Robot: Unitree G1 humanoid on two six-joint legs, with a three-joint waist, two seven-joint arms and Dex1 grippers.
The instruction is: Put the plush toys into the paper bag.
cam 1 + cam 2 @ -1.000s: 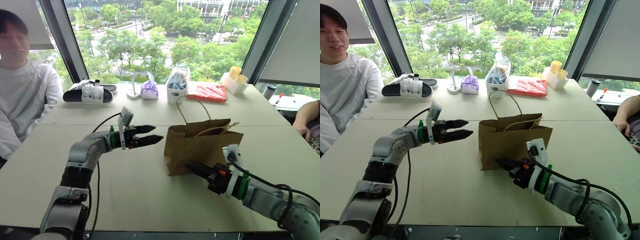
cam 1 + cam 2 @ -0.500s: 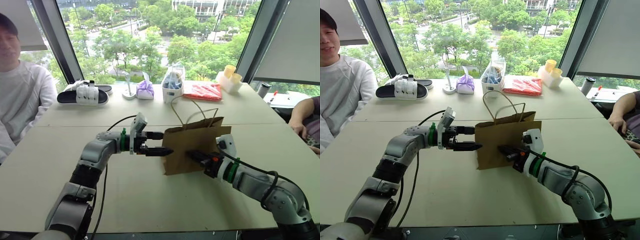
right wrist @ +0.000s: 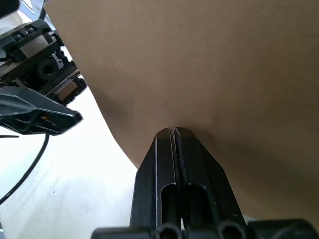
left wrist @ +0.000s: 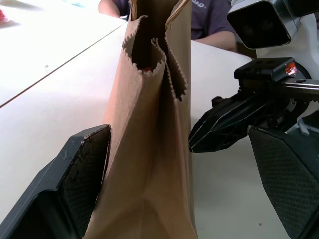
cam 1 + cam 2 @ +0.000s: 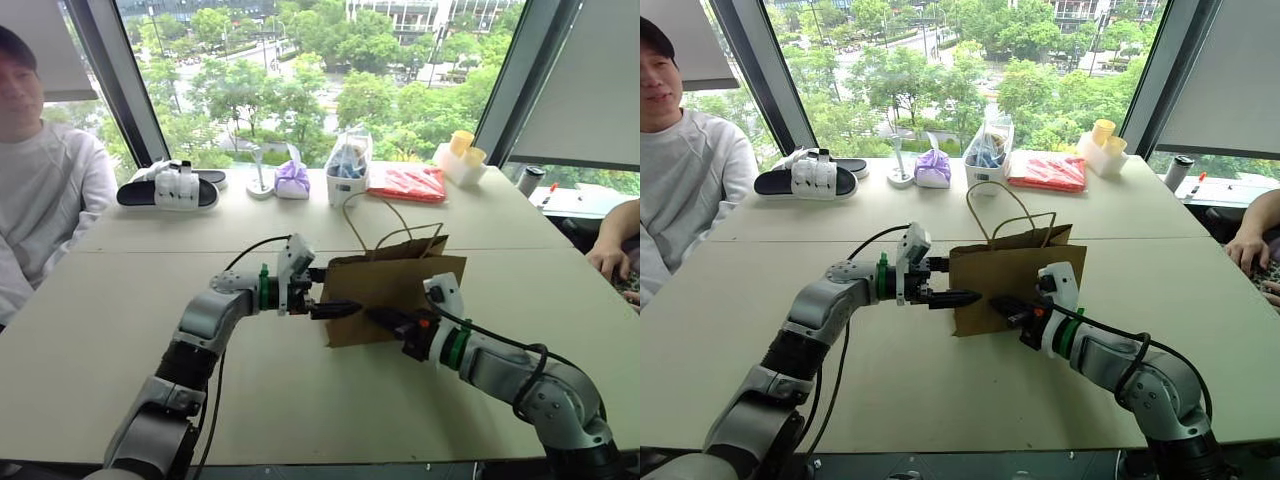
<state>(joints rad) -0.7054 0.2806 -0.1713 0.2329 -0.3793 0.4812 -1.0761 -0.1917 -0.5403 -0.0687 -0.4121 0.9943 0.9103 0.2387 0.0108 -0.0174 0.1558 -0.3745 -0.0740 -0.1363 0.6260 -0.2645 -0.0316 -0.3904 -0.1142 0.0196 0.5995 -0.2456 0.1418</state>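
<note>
Left eye view: left gripper (image 5: 338, 309) now astride paper bag (image 5: 395, 300)

**Four viewpoints, one table**

Head pair: looking forward and down across the table (image 5: 120, 330) toward its far edge and the windows, both sharing the paper bag (image 5: 395, 290) mid-table. Left wrist: close in on the bag's narrow side (facing the right gripper (image 4: 219, 130) beyond). Right wrist: pressed up near the bag's broad face, sighting the left gripper (image 3: 37, 112) alongside.
</note>
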